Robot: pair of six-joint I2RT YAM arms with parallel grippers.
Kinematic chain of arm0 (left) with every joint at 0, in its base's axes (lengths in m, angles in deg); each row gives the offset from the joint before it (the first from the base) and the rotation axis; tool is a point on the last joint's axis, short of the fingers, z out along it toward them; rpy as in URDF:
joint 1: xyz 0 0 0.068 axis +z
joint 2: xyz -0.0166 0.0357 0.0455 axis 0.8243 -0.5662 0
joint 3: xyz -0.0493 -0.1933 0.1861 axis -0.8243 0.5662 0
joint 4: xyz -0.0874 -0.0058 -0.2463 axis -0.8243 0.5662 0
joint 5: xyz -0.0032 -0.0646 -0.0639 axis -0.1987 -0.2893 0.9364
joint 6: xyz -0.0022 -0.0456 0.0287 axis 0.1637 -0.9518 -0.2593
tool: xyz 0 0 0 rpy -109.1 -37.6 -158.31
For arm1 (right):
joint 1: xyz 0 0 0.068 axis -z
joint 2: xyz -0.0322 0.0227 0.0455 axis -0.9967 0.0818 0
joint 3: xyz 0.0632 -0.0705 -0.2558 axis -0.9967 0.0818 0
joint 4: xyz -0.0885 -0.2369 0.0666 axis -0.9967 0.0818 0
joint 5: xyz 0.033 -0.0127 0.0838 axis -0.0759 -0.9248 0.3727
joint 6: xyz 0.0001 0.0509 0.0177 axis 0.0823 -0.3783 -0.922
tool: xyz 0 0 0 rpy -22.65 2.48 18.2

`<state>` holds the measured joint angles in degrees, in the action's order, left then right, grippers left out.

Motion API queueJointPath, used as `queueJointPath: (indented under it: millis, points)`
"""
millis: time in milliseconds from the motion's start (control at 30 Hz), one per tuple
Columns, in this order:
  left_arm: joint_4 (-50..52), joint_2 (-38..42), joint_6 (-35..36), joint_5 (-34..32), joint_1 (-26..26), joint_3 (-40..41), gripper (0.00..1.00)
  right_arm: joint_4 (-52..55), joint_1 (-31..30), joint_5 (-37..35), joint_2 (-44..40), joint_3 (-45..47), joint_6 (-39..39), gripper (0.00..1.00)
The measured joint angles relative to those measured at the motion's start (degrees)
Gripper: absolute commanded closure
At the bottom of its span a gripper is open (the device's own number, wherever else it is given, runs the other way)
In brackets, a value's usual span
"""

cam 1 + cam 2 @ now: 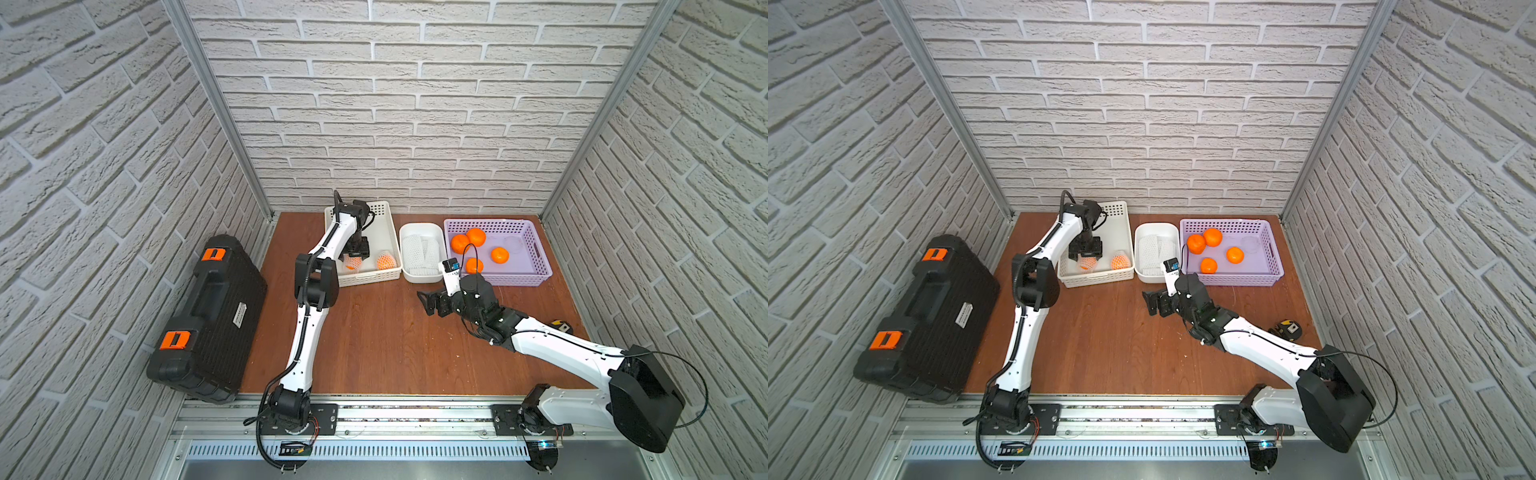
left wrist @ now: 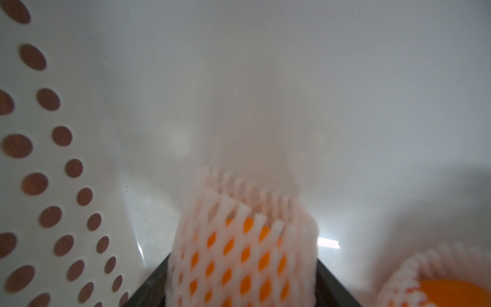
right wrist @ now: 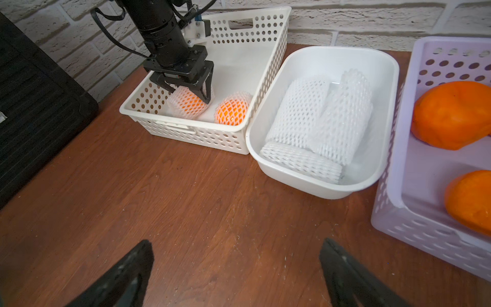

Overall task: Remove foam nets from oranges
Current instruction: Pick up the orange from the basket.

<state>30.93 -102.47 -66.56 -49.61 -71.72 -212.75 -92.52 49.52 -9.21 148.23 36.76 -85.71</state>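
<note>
Nearest the lens in both top views, the right arm (image 1: pixel 561 349) reaches in from 5 o'clock of the table (image 1: pixel 374 340); the right gripper (image 1: pixel 427 303) hangs just right of centre over bare wood, jaws spread wide and holding nothing, its two fingers (image 3: pixel 132 265) far apart in the right wrist view. At 11 o'clock stands the white basket (image 3: pixel 191 133), and the left gripper (image 3: pixel 188 94) is down inside it, pointing downward, with a finger to each side of a netted orange (image 3: pixel 186 109), closing on that fruit, net still on. Just beside it, toward 3 o'clock in the same basket, lies a second netted orange (image 3: pixel 232 111), apart from the fingers. At 12 o'clock, just beside the basket, a white tub (image 3: pixel 318 191) holds the empty nets (image 3: pixel 313 125), piled together. At 1 o'clock the purple basket (image 1: pixel 536 249) holds four bare oranges (image 1: pixel 499 255). A black case (image 1: pixel 208 316) stands on the table's left edge at 9 o'clock, and a small black and yellow object (image 1: pixel 561 326) sits at 4 o'clock, partly behind the right arm
</note>
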Motion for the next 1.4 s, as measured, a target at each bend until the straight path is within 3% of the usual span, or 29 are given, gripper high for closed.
queueJointPath:
  millis: [167,367,533,800,933,1100,1333,1400]
  points:
    - [0.0,0.0,-2.6,0.7,0.0,0.0,0.48,-0.2,0.7,0.7,0.0,0.2,-0.9,0.0]
    - [-1.0,2.0,-10.0,4.5,0.2,0.9,0.48,-0.4,0.7,2.4,0.2,0.1,-0.8,0.02]
    - [-5.3,10.0,-19.0,10.4,0.6,7.6,0.48,-0.4,0.7,4.2,0.5,0.1,-0.5,0.12]
    - [-19.5,31.5,-35.8,17.4,1.1,30.5,0.47,-0.4,0.7,8.5,0.7,-1.9,-1.9,0.2]
    - [-29.6,41.7,-45.9,20.0,0.9,45.7,0.45,-0.7,0.7,12.4,1.9,-5.2,-6.1,0.24]
    - [-39.1,52.1,-57.6,18.6,-0.8,60.7,0.44,-4.8,0.3,18.1,4.4,-8.6,-13.9,0.34]
    - [-46.0,60.6,-66.6,17.7,-2.5,68.4,0.43,-10.7,-2.6,22.4,15.7,-16.1,-24.3,0.58]
    - [-47.2,62.0,-68.1,17.7,-2.6,69.9,0.43,-11.9,-3.5,22.8,18.6,-17.0,-26.7,0.59]
